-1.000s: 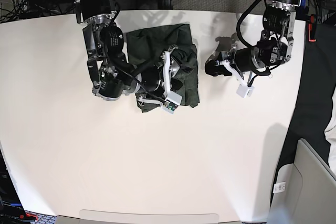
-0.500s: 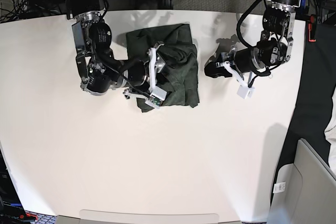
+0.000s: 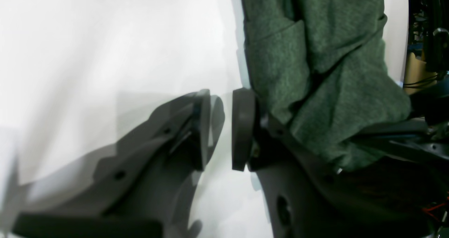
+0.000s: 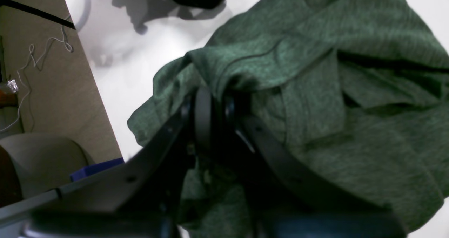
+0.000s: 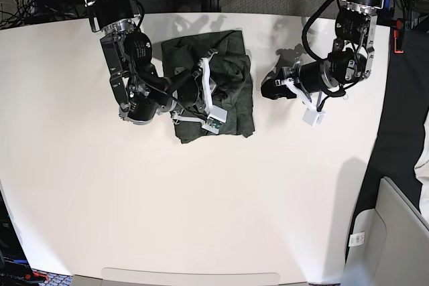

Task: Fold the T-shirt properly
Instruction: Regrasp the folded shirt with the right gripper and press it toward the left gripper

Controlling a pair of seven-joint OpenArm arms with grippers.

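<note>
The T-shirt (image 5: 238, 108) lies as a bunched dark green bundle on the white table (image 5: 201, 199), left of centre at the back. My right gripper (image 5: 218, 78) rests on top of it. In the right wrist view the T-shirt (image 4: 350, 90) fills the frame, and the right gripper (image 4: 215, 101) is shut on a raised fold of fabric. My left gripper (image 5: 267, 87) sits just right of the bundle. In the left wrist view the left gripper (image 3: 221, 126) stands narrowly open with only table showing in the gap. The T-shirt (image 3: 315, 73) lies behind its right finger (image 3: 242, 126).
A grey bin (image 5: 389, 232) stands off the table's front right corner. Black cloth hangs beside the right edge of the table. Cables and stands crowd the back edge. The right wrist view shows the table's edge and tan floor (image 4: 70, 90).
My right arm shifted slightly over the bundle, and its jaws went from wide apart to shut on a fold. The left arm has stayed still.
</note>
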